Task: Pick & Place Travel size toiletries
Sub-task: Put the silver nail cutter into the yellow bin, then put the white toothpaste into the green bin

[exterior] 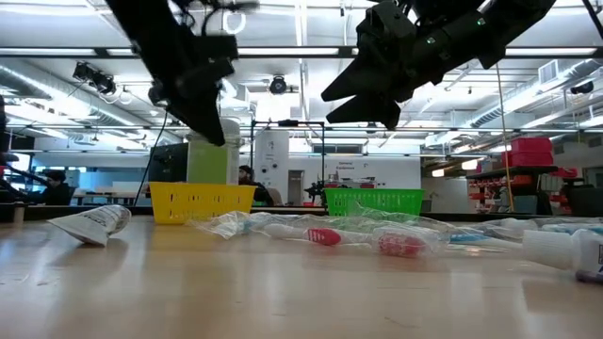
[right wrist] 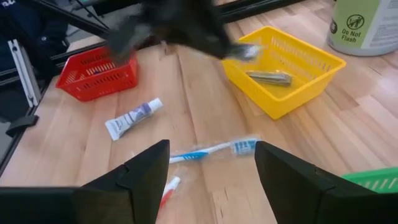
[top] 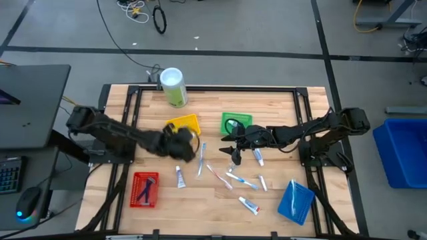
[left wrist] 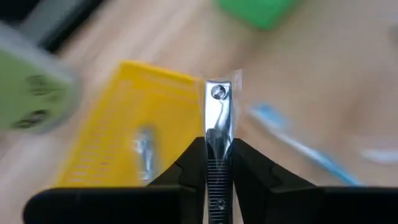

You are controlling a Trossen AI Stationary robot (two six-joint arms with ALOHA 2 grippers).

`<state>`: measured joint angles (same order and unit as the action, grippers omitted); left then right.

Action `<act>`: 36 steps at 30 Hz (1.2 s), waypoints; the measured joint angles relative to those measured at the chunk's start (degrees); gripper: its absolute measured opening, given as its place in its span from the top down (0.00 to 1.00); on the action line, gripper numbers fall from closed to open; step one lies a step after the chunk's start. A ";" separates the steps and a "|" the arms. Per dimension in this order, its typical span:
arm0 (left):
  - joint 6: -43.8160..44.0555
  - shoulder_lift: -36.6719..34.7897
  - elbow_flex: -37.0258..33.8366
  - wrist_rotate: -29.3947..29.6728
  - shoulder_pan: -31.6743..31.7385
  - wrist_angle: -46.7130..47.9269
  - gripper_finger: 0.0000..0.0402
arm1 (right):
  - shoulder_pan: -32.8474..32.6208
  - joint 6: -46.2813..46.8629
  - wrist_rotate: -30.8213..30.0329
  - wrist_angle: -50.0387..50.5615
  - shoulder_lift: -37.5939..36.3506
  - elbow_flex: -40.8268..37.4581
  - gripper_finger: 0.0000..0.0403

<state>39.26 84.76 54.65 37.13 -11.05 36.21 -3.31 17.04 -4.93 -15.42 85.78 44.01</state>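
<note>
Toiletries are lying scattered across the middle of the counter (top: 280, 107): a white tube (top: 179, 177), a blue toothbrush (top: 202, 159), and further tubes and brushes (top: 241, 181) toward the right front. Nearest the front edge, a red basket (top: 145, 189) is sitting at the left and a blue basket (top: 295, 201) at the right, both apart from the loose items. A little farther in, the left hand (top: 190, 151) is hanging above the near corner of the yellow basket (top: 183, 125), its fingers (left wrist: 194, 163) pinching a wrapped metal nail clipper (left wrist: 218, 118) that is sticking out past the fingertips. A second metal piece (right wrist: 268, 77) is lying inside the yellow basket. The right hand (top: 230, 150) is hovering with its fingers (right wrist: 149, 169) spread wide and gripping nothing, above the counter just beside the blue toothbrush (right wrist: 211, 149). Behind it a green basket (top: 235, 123) is standing, and farthest back a green canister (top: 173, 87) with a white lid.
</note>
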 joint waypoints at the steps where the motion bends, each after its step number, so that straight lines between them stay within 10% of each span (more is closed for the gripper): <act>1: -1.14 -0.03 -0.03 -0.86 2.32 0.68 0.83 | 0.00 0.01 0.00 0.01 0.00 0.00 0.39; 14: -9.45 2.86 -5.89 -11.93 22.26 -5.43 0.81 | 0.00 -0.27 0.02 -0.06 0.00 0.00 0.44; 36: -17.51 3.48 -7.78 -17.44 23.42 -9.12 0.64 | -0.05 -4.69 2.10 6.46 0.00 0.00 0.40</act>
<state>21.76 88.24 46.87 19.69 12.37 27.08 -3.36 12.35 -2.83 -8.96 85.78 44.01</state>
